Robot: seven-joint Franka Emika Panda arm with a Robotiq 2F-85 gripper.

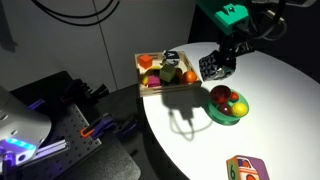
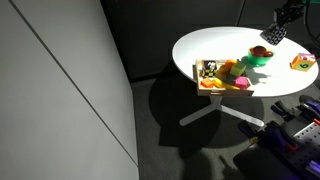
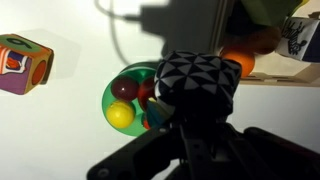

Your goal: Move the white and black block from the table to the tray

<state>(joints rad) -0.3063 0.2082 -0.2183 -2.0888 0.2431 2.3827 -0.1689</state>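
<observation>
My gripper point(image 1: 213, 66) is shut on the white and black block point(image 1: 209, 67), a small black cube with white marks, and holds it in the air above the white table. It hangs near the green bowl, clear of the light wooden tray point(image 1: 150, 86). In the wrist view the block point(image 3: 200, 77) fills the middle between the dark jaws point(image 3: 197, 120), above the green bowl point(image 3: 113, 97). In an exterior view the block point(image 2: 272, 34) hangs above the table's far side, past the tray point(image 2: 206, 85).
The tray holds several toy fruits and another patterned cube point(image 1: 170, 56). The green bowl point(image 1: 228, 104) holds toy fruit. A colourful cube with a red letter face point(image 1: 245, 167) sits near the round table's point(image 1: 280, 95) front edge.
</observation>
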